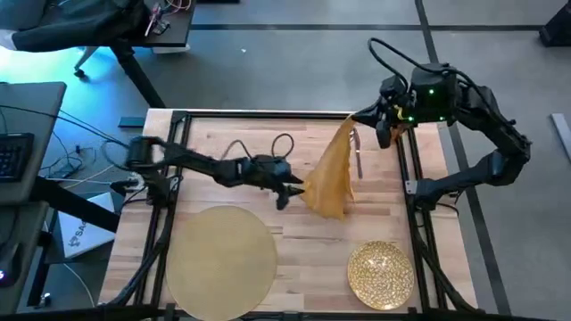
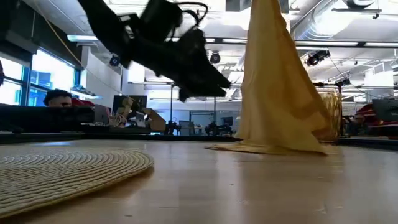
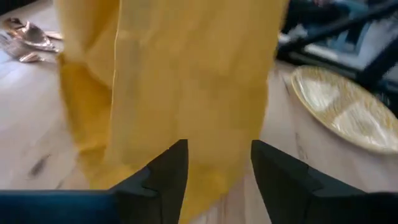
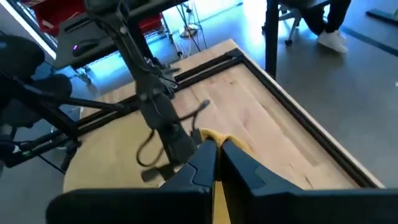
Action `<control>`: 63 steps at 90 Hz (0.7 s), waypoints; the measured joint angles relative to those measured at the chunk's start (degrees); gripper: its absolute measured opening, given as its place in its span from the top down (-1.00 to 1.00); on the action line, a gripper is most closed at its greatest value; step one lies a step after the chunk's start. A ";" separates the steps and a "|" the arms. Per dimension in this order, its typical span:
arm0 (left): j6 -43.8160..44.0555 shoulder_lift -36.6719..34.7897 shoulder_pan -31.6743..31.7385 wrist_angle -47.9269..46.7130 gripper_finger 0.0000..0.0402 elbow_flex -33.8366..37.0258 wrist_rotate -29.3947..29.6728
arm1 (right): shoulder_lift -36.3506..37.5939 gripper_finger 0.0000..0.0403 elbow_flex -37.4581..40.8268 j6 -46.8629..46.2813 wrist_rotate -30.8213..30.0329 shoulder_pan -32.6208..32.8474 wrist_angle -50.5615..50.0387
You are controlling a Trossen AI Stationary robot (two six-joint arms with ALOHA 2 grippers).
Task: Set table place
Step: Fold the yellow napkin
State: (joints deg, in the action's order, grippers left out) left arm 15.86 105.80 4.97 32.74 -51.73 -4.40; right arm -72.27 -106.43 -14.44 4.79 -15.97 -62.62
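Observation:
The mustard-yellow napkin [image 1: 330,174] hangs as a tall cone from my right gripper [image 1: 357,120], which is shut on its top over the table's far right. My left gripper [image 1: 293,192] hovers open just left of the napkin's lower half, fingers [image 3: 177,174] pointing at the cloth [image 3: 186,93]; I cannot tell whether they touch it. The round tan placemat [image 1: 220,259] lies at the near left and the gold plate [image 1: 381,274] at the near right. Copper cutlery [image 1: 357,153] lies behind the napkin. My right gripper pinches the napkin's top corner [image 4: 208,138] between its two shut fingers, slanting down from the table's far right. The cloth hangs below them and widens downward. Its lower end [image 2: 273,148] rests crumpled on the table.
The black frame rails [image 1: 412,205] run along the table's sides. A ribbed amber glass [image 2: 331,115] shows behind the napkin in the low view. Bare wood [image 1: 232,143] lies at the far left, crossed by a loose cable. A person sits in the room beyond.

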 joint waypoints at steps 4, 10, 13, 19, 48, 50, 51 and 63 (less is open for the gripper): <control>1.20 1.49 0.26 1.28 0.13 -1.12 -0.01 | -0.02 1.00 0.00 -0.23 0.01 0.00 -0.29; 3.56 2.60 0.69 2.29 0.07 -2.91 -0.29 | -0.09 1.00 0.00 -0.27 0.03 0.00 -0.62; 3.84 2.60 0.93 3.13 0.03 -3.59 -0.93 | -0.11 1.00 0.00 -0.18 0.03 0.00 -0.68; 2.57 2.30 1.38 4.11 -0.04 -4.79 -2.14 | -0.11 1.00 0.00 -0.14 0.07 0.00 -0.71; -12.94 1.86 3.87 0.22 -0.24 -11.92 2.19 | -0.11 1.00 0.00 0.37 0.21 0.00 -1.00; -12.97 1.86 4.21 0.11 -0.25 -12.28 2.20 | -0.11 1.00 0.00 0.36 0.19 0.00 -1.12; -12.97 1.86 4.39 0.08 -0.25 -12.45 2.17 | -0.11 1.00 0.00 0.36 0.20 0.00 -1.18; -13.14 2.14 6.58 0.35 -0.27 -13.51 -2.37 | -0.11 1.00 0.00 0.36 0.18 0.00 -1.49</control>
State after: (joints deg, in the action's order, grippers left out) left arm 2.72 107.94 11.54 33.09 -65.23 -6.77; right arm -72.38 -106.43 -14.09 4.97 -15.97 -64.12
